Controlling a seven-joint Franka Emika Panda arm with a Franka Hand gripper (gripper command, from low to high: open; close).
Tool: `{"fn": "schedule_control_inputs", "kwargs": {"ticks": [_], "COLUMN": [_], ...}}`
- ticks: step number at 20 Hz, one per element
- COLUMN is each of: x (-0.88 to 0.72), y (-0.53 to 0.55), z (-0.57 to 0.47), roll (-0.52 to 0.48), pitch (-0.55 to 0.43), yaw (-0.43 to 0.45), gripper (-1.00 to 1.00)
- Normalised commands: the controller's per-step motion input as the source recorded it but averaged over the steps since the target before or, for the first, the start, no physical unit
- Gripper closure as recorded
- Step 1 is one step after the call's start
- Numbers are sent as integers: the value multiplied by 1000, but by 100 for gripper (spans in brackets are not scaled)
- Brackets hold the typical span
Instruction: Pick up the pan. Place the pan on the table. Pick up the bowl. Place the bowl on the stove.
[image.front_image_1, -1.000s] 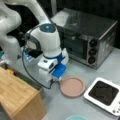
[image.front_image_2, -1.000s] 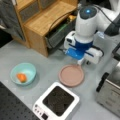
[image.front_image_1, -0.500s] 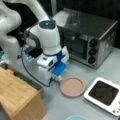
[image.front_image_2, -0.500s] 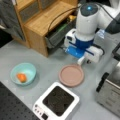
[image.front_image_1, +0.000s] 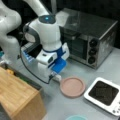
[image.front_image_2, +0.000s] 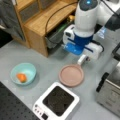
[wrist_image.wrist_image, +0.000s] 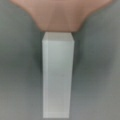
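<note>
The pinkish-brown pan (image.front_image_1: 72, 87) (image.front_image_2: 71, 75) lies flat on the grey table (image.front_image_2: 25, 52), between the arm and the stove (image.front_image_1: 102, 93) (image.front_image_2: 58, 101). My gripper (image.front_image_1: 55, 75) (image.front_image_2: 83, 57) hangs just above the pan's white handle (image.front_image_2: 82, 60), its fingers hidden under the hand in both front views. In the wrist view the handle (wrist_image.wrist_image: 58, 75) lies alone on the table with no finger around it, and the pan (wrist_image.wrist_image: 60, 15) is at the top. The teal bowl (image.front_image_2: 23, 73) stands on the table at a front view's left with a small orange thing (image.front_image_2: 21, 77) in it. The stove's black top is bare.
A steel toaster oven (image.front_image_1: 87, 37) (image.front_image_2: 110, 92) stands behind and beside the pan. A light wooden box (image.front_image_1: 17, 97) (image.front_image_2: 42, 25) with shelves is close to the arm's other side. The bowl's rim (image.front_image_1: 76, 117) just shows at a front view's bottom.
The arm has risen a little while the pan has stayed flat on the table, so the handle has been let go.
</note>
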Motion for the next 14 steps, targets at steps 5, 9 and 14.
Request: {"fn": "schedule_control_inputs", "kwargs": {"ticks": [5,9,14], "x": [375,430,504], "y": [-219,-273,-270], "z": [284,276,227], "roll": [-29,-22,-44], "pitch": [266,280,335], "yaw": [-49,8,48], "gripper": [-100,-100,-100]}}
